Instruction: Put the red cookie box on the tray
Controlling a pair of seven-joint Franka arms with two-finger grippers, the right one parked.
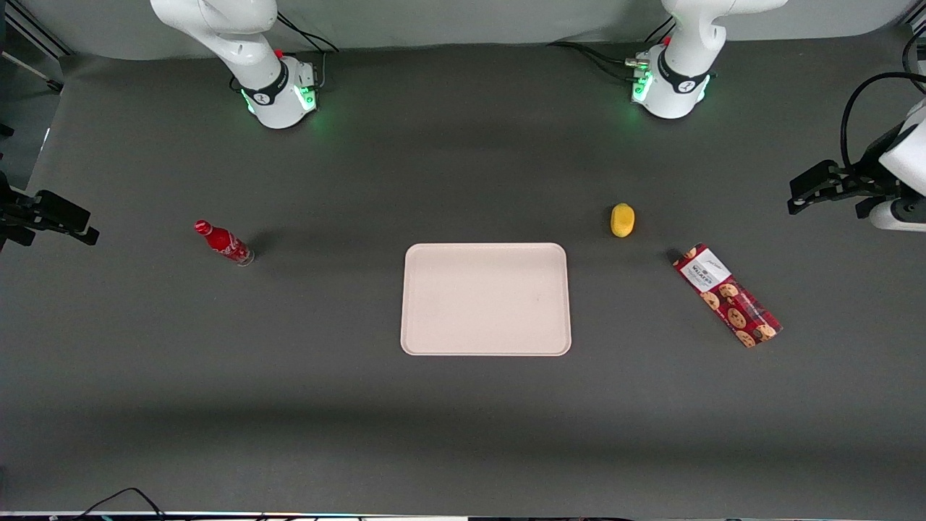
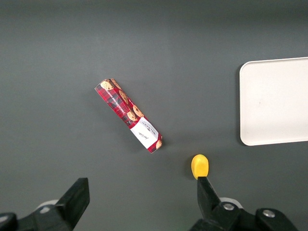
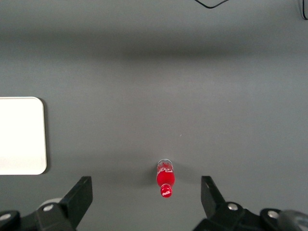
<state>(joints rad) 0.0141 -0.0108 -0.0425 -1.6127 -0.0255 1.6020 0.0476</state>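
The red cookie box [image 1: 727,294] lies flat and slanted on the dark table, toward the working arm's end, its white label end farther from the front camera. The wrist view shows the box [image 2: 129,115] whole, well below the camera. The pale tray [image 1: 485,300] sits flat mid-table with nothing on it, and one end of the tray [image 2: 276,101] shows in the wrist view. My gripper [image 1: 799,195] hangs above the table at the working arm's end, apart from the box. The gripper [image 2: 142,185] is open and holds nothing.
A small yellow object [image 1: 622,220] rests between tray and box, a little farther from the front camera; it [image 2: 200,165] shows by one fingertip. A small red soda bottle [image 1: 223,243] lies toward the parked arm's end.
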